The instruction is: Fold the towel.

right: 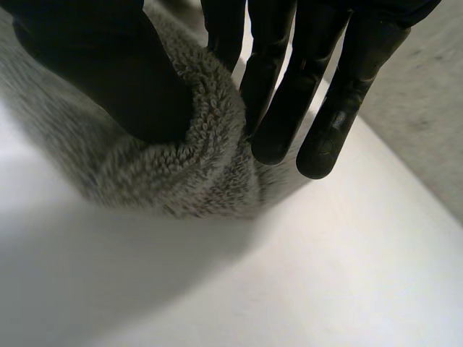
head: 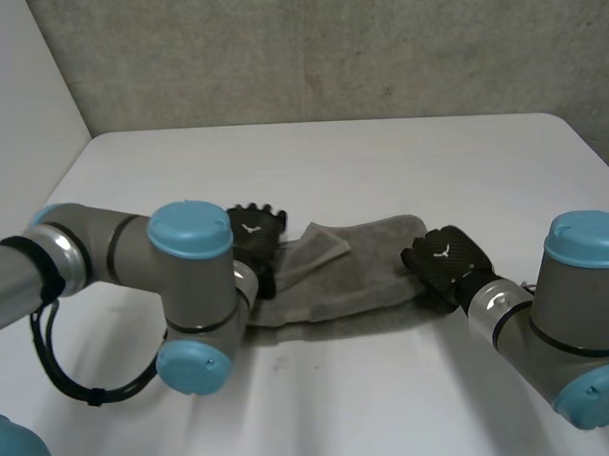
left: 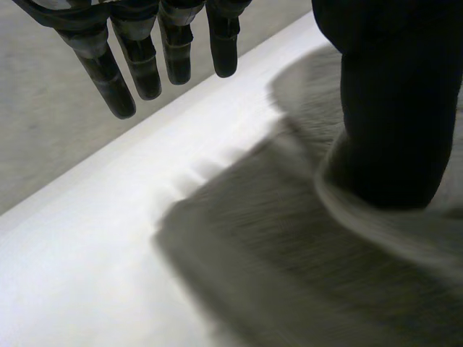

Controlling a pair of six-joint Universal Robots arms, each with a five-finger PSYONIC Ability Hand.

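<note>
A grey towel (head: 361,276) lies partly folded across the middle of the white table (head: 332,157), with one flap turned over near its left end. My left hand (head: 253,235) sits at the towel's left end. In the left wrist view its fingers (left: 137,69) are straight and clear of the cloth, while the thumb (left: 394,116) presses down on the towel (left: 289,260). My right hand (head: 446,258) is at the towel's right end. There the towel's edge (right: 206,163) curls around the thumb (right: 123,79), and the fingers (right: 286,108) close against its other side.
A bare tabletop (head: 390,385) surrounds the towel on all sides. Grey walls stand behind the table's far edge (head: 321,122) and along its left side.
</note>
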